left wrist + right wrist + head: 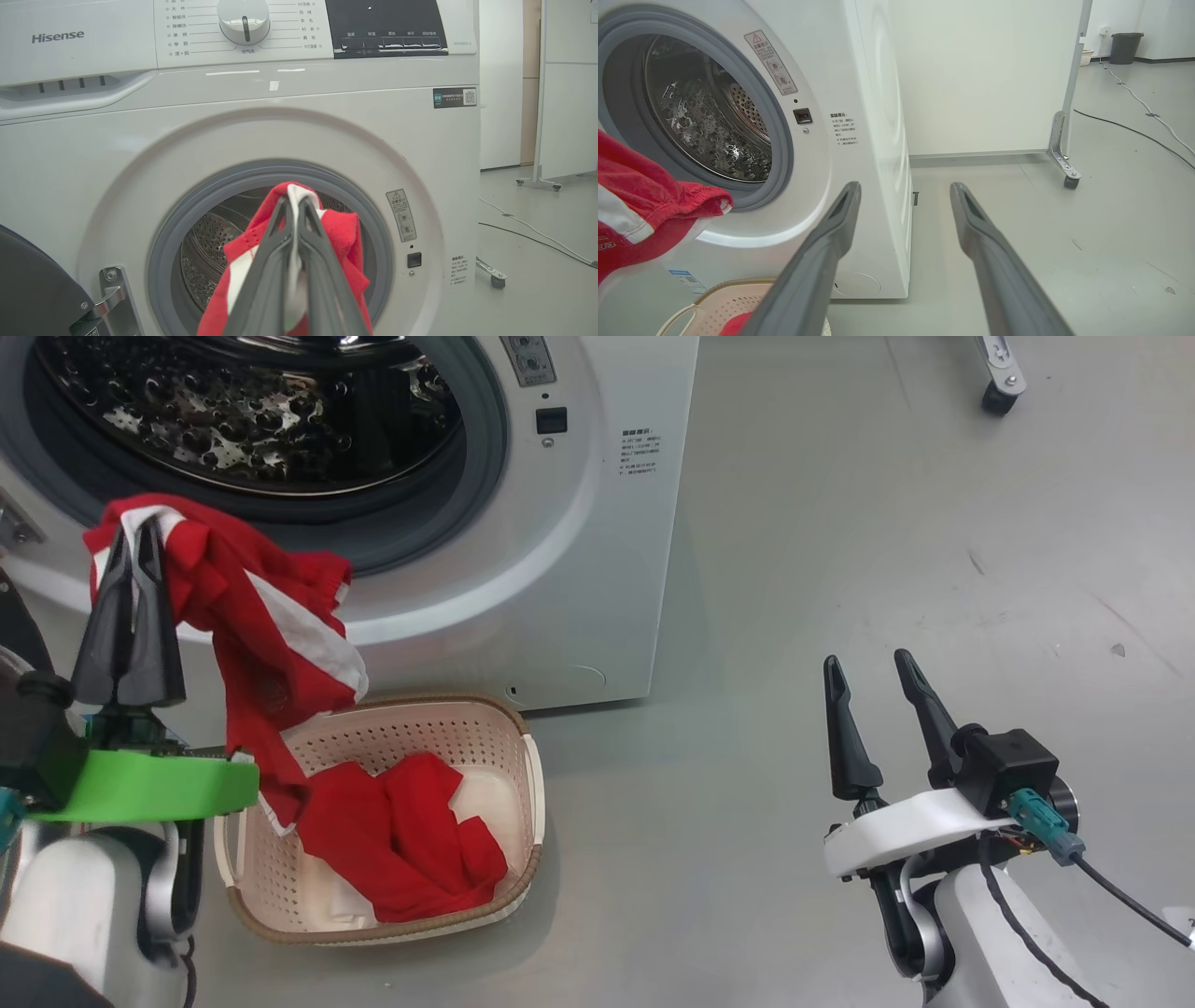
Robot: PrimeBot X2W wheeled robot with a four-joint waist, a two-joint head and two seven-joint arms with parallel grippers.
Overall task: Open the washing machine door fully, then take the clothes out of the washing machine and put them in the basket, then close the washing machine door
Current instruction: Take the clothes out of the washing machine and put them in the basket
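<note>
Fabric hangs from the left gripper [135, 534], whose fingers are pressed together on the top fold of a red garment [271, 625] with white stripes. The pinch sits just in front of the lower edge of the grey drum mouth [484, 439] of the washing machine [616, 541], outside the gasket. The cloth drapes down over the left side of the basket [420, 733]. Its lowest end meets the other red garment [401, 840], which lies crumpled inside, though I cannot tell whether the two touch.

The basket stands on the floor [840, 569] just before the machine's bottom front edge. Its far rim is near the white front panel and its right rim stops short of the machine's front right corner. The washing machine door [32, 289] is swung out to the left. In the left wrist view its black rim shows at the lower left beside the metal hinge [108, 291], and the mouth stands open.

The right gripper [868, 661] hovers well to the right of the basket over bare grey floor, fingers spread wide and holding nothing. Past the machine's right side wall the floor runs open as far as a wheeled white panel [985, 79] with a castor [1071, 181] at its lower corner. Cables [1134, 130] lie across the floor beyond it.
</note>
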